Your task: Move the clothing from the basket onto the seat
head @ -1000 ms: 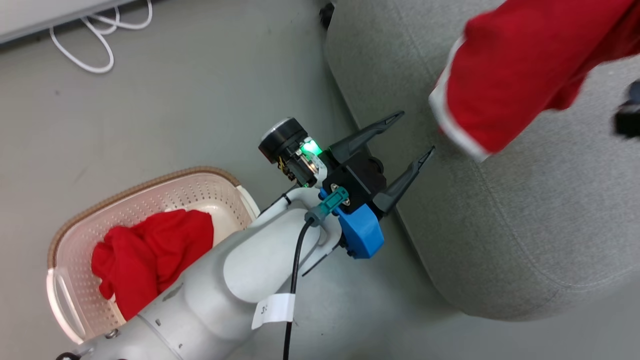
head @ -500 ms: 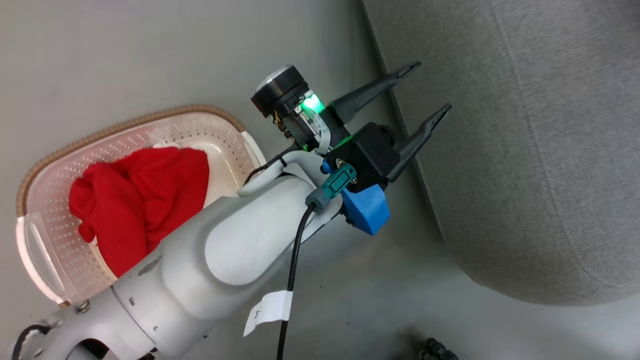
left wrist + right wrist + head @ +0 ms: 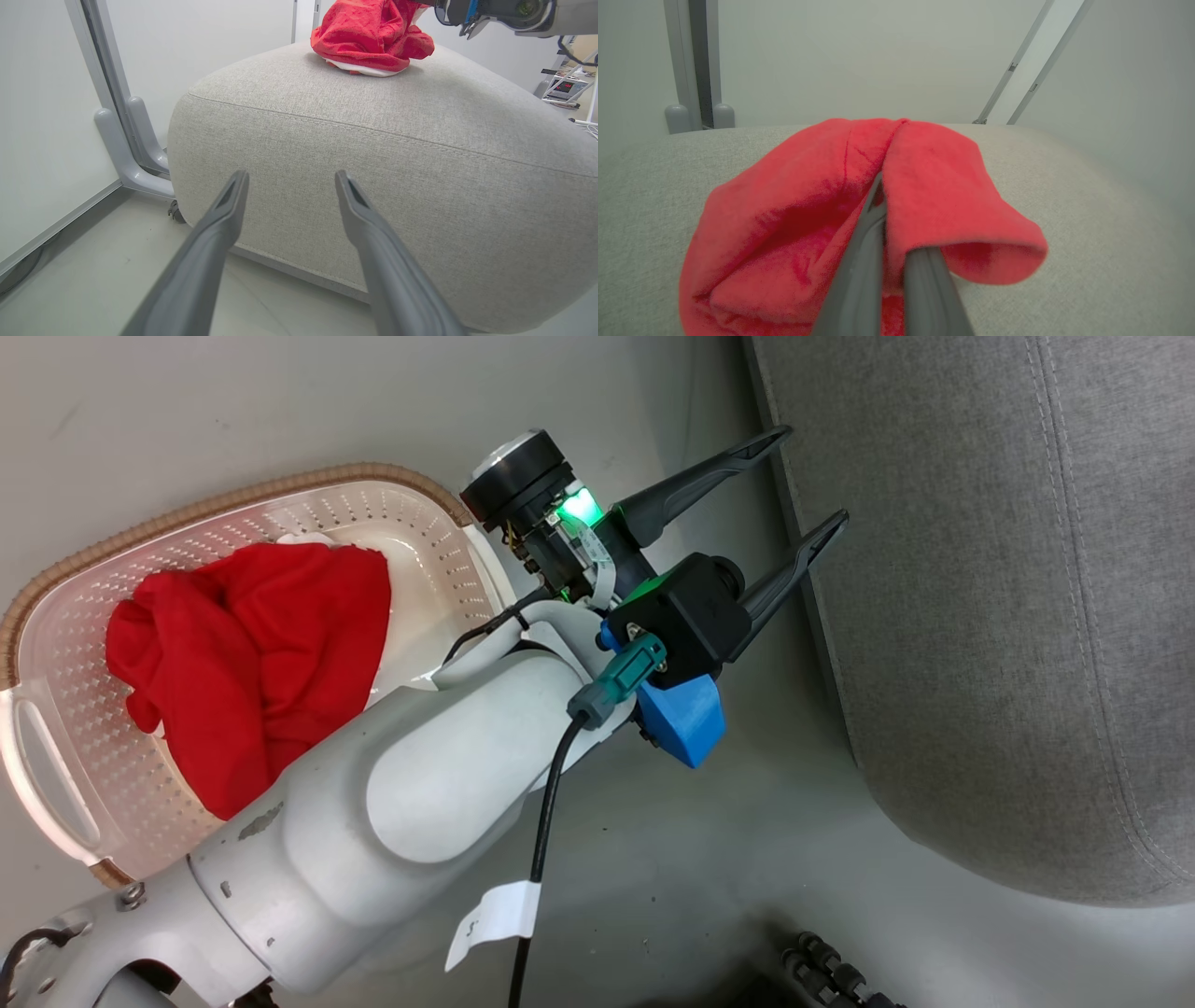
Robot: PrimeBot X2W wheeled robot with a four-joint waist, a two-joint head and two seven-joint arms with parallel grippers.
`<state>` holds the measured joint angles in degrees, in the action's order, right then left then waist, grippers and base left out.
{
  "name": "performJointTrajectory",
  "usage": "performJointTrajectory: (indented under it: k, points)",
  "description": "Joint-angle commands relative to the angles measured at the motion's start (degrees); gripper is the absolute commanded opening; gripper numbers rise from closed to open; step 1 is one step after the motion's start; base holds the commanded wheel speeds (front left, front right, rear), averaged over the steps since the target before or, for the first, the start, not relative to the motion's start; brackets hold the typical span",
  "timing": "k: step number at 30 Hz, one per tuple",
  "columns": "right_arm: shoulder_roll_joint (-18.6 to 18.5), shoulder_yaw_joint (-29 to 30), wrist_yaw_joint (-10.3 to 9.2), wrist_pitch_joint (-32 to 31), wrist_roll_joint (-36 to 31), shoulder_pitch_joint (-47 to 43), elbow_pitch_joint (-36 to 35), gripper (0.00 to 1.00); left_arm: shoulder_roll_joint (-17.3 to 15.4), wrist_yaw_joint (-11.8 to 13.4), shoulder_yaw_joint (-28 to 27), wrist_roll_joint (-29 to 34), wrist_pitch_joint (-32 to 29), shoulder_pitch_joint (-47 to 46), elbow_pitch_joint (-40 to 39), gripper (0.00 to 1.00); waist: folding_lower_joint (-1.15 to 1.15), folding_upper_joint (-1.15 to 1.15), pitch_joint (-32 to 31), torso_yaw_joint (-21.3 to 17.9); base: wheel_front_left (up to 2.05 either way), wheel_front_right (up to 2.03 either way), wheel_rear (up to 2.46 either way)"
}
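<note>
One red piece of clothing (image 3: 247, 653) lies bunched in the cream perforated basket (image 3: 425, 523) on the floor at the left of the head view. My left gripper (image 3: 817, 472) is open and empty, off the basket's right end, its fingers pointing at the side of the grey seat (image 3: 1008, 616). In the left wrist view its fingers (image 3: 290, 173) spread before the seat's side (image 3: 373, 154), and a second red garment (image 3: 371, 39) sits on top. My right gripper (image 3: 880, 179) is shut on that garment (image 3: 798, 214), which rests on the seat (image 3: 1064, 210).
My pale left forearm (image 3: 420, 803) crosses the basket's near end with a black cable hanging from it. A black ribbed hose (image 3: 831, 971) lies on the floor at the bottom. A grey frame leg (image 3: 121, 140) and a white wall stand beside the seat.
The head camera has swung, so the basket sits higher and the seat farther right in the picture. The red garment held over the seat has left that view. My left gripper stays open.
</note>
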<state>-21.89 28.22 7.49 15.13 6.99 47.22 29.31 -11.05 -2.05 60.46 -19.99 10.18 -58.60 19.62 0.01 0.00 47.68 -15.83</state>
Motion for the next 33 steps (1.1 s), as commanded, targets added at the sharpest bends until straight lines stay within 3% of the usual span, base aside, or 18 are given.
performJointTrajectory:
  k: [1,9,10,11,12,27,33]
  points:
    - [1.0,-0.3,0.01,0.0,-0.2,-0.8,1.5,0.00,-0.5,0.2,0.1,0.1,0.1,-0.8,-0.3,1.00,-0.01,0.00,0.2,0.1,0.00,0.00,0.00]
    - [2.9,-0.9,0.01,0.0,0.3,-1.3,6.2,0.00,-1.1,0.8,0.0,-0.4,0.4,-0.9,-0.3,1.00,-0.01,0.00,-0.2,-0.1,0.00,0.00,0.00]
    - [3.0,-0.8,0.01,0.0,0.3,-1.6,6.0,0.11,-1.0,0.9,0.0,-0.5,0.6,-0.8,-0.4,1.00,-0.01,0.00,-0.4,-0.2,0.00,0.00,0.00]
    - [3.1,-0.8,0.01,0.0,0.2,-1.9,5.7,0.88,-1.0,0.9,0.0,-0.5,0.6,-0.6,-0.3,1.00,-0.01,0.00,-0.7,-0.3,0.00,0.00,0.00]
    - [3.3,-0.8,0.01,0.0,0.1,-2.4,5.4,1.00,-1.0,1.0,0.1,-0.6,0.9,-0.3,-0.3,1.00,-0.01,0.00,-1.1,-0.4,0.00,0.00,0.00]
    - [5.4,-1.3,0.01,0.0,-2.7,-19.9,-5.5,1.00,2.0,1.9,-2.7,-3.8,4.9,5.6,3.4,1.00,-0.01,0.00,-14.3,0.1,0.00,0.00,0.00]
    - [6.9,-6.5,0.00,0.0,-4.3,-23.5,-11.7,1.00,1.4,3.5,-9.9,-3.6,5.1,11.0,0.3,1.00,-0.01,0.00,-21.3,2.0,0.00,0.00,0.00]
